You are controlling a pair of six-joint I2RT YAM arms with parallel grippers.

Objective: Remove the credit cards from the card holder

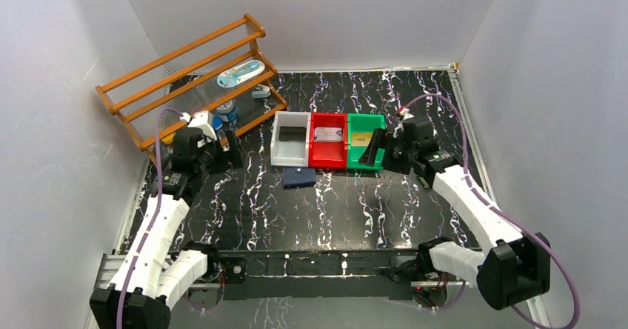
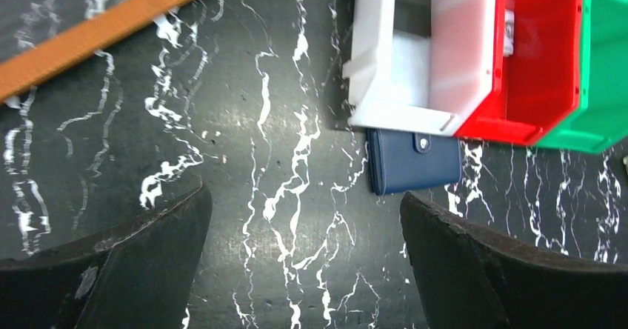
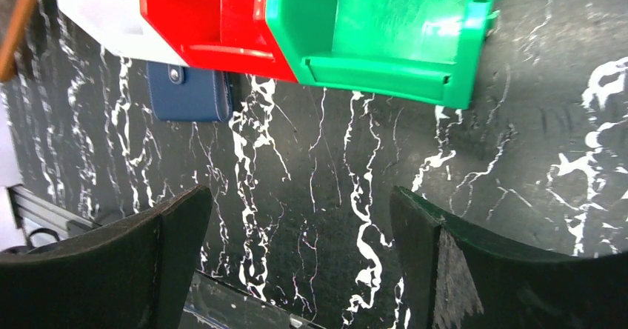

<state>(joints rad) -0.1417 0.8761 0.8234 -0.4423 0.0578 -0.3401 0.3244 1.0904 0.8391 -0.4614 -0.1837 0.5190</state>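
Observation:
The card holder (image 1: 298, 177) lies folded shut on the black marbled table, snap button up, touching the front of the white bin (image 1: 279, 142) and red bin (image 1: 329, 163). It also shows in the left wrist view as card holder (image 2: 415, 162) and in the right wrist view as card holder (image 3: 189, 92). A black card (image 1: 292, 133) lies in the white bin, a silvery-grey card (image 1: 326, 133) in the red bin and a gold card (image 1: 361, 138) in the green bin (image 1: 368, 164). My left gripper (image 1: 231, 150) (image 2: 304, 195) hangs open left of the bins. My right gripper (image 1: 376, 150) (image 3: 301, 192) is open at the green bin's front, holding nothing.
A wooden rack (image 1: 192, 77) stands at the back left with a blue-white packet, a tape roll and small items on it. The three bins sit side by side mid-table. White walls close in the table on the left, back and right.

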